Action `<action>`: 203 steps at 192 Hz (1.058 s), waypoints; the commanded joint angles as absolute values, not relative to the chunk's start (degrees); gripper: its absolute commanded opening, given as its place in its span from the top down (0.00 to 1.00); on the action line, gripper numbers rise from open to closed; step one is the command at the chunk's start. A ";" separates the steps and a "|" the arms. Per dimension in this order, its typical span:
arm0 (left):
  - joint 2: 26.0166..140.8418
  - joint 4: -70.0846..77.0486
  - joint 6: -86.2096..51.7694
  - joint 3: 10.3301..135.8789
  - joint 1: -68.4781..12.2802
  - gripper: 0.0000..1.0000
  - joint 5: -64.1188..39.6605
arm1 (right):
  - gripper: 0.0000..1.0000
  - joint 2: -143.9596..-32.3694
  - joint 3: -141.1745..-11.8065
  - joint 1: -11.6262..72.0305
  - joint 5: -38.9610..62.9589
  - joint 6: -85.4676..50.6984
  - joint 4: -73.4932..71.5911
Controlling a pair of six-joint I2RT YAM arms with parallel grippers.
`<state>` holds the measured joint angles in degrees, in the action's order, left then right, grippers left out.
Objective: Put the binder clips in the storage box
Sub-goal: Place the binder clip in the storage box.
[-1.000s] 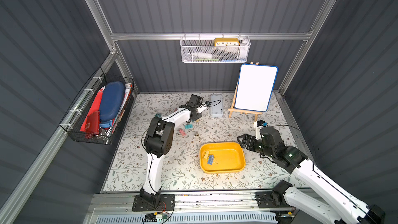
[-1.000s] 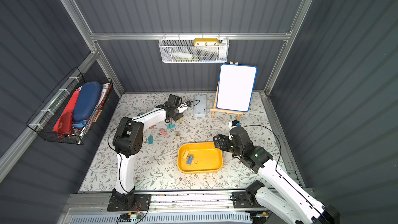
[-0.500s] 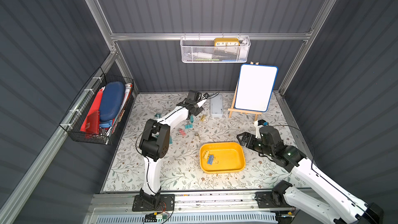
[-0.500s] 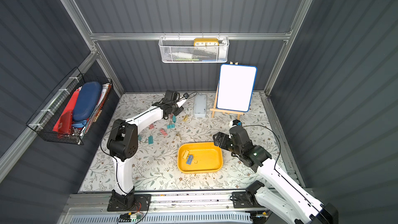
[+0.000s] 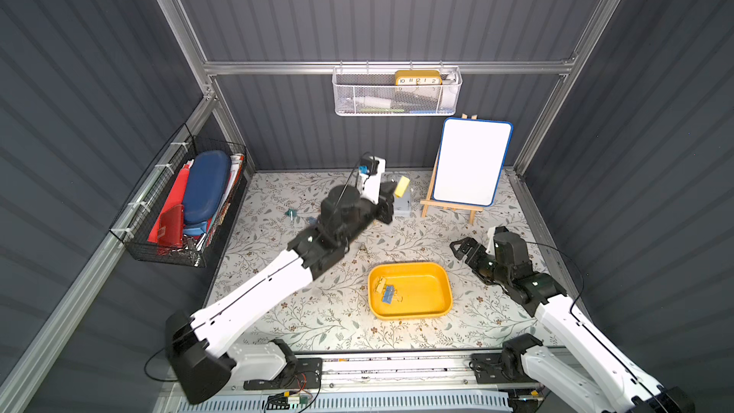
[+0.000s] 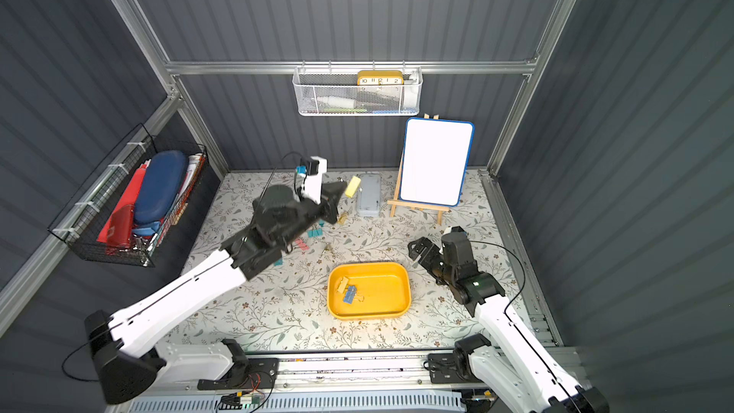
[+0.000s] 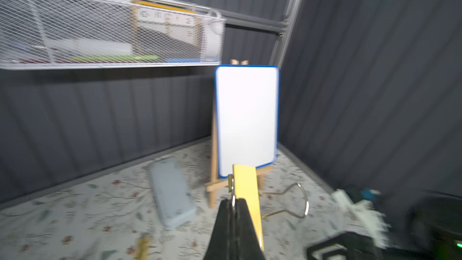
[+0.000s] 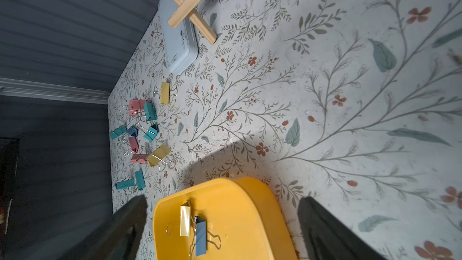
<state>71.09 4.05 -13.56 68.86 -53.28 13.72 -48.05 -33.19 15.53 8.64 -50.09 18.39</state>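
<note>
Left claw (image 7: 235,205) newly aloft, tight on a yellow binder clip (image 7: 246,186) (wrist view blurred); right claw (image 8: 223,200) wide.

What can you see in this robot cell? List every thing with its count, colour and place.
storage box: one, yellow, on the floral mat, front centre.
binder clips in the box: two, one yellow, one blue.
loose binder clips: about eleven, pink, teal, blue, yellow, on the mat.
held binder clip: one, yellow, raised in the left tool.
case: one, grey, beside the easel.
whiteboard: one, white, blue-framed, on the wooden easel.
mesh basket: one, white, back wall, holding a yellow clock.
wire basket: one, black, left wall.
left tool: one, black, shut on the held binder clip.
right tool: one, black, open, beside the box.
</note>
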 commanded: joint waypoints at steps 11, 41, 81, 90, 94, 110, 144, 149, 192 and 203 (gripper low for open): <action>72.10 -3.98 -42.78 63.59 -69.99 1.00 32.26 | 0.01 -47.13 -33.38 14.86 10.91 -51.50 15.47; 78.11 -14.86 -59.19 61.96 -83.14 1.00 38.45 | 0.01 -49.16 -33.95 14.76 12.55 -51.45 15.06; 81.09 -19.95 -69.05 56.79 -86.84 1.00 37.54 | 0.01 -50.89 -33.98 14.77 16.25 -51.33 14.85; 79.51 -19.80 -69.71 54.79 -86.84 1.00 37.45 | 0.01 -50.90 -33.85 14.77 16.50 -51.07 15.00; 78.51 -19.78 -69.86 54.18 -86.83 1.00 37.44 | 0.01 -50.89 -33.84 14.77 16.51 -51.03 15.03; 76.11 -21.02 -69.44 52.44 -86.79 1.00 37.52 | 0.01 -50.64 -33.86 14.77 16.42 -50.91 15.49; 77.18 -27.08 -68.15 53.27 -86.63 1.00 38.79 | 0.01 -50.79 -33.49 14.77 16.76 -51.34 14.89; 77.66 -29.15 -69.06 53.59 -86.48 1.00 39.48 | 0.01 -50.88 -33.55 14.77 17.04 -51.49 14.85; 75.66 -29.33 -64.69 50.27 -77.53 1.00 37.35 | 0.01 -51.09 -33.57 14.77 18.51 -51.83 14.83; 74.29 -26.55 -61.42 49.69 -75.41 1.00 36.67 | 0.01 -51.24 -33.66 14.77 18.77 -52.01 14.80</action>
